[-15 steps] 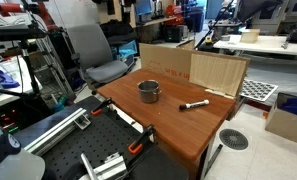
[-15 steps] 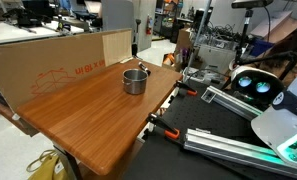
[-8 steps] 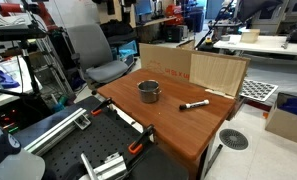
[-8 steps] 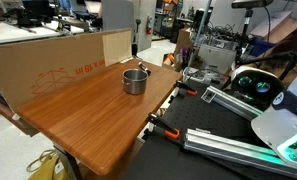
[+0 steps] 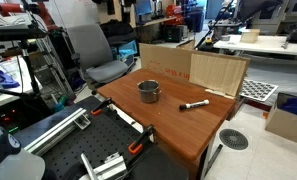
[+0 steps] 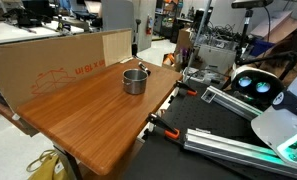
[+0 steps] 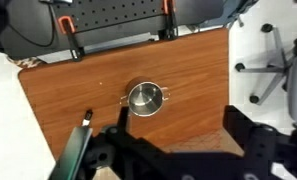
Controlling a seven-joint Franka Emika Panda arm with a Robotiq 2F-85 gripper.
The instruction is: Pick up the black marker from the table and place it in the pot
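The silver-grey pot (image 5: 149, 91) stands on the reddish-brown table (image 5: 178, 130). The black marker (image 5: 195, 104) lies flat on the table a short way from the pot. In an exterior view the pot (image 6: 135, 81) shows, and I can make out the marker. In the wrist view the pot (image 7: 144, 98) is seen from high above, and the marker (image 7: 87, 118) lies to its lower left. My gripper (image 7: 183, 135) is open and empty, well above the table, with its dark fingers (image 7: 244, 128) spread wide. The gripper shows at the top of one exterior view.
Cardboard panels (image 5: 193, 68) stand along one table edge, also seen in an exterior view (image 6: 48, 65). Orange clamps (image 7: 73, 50) grip the edge by the robot mount. An office chair (image 5: 96, 48) stands behind the table, and a chair base (image 7: 273, 70) lies beside it.
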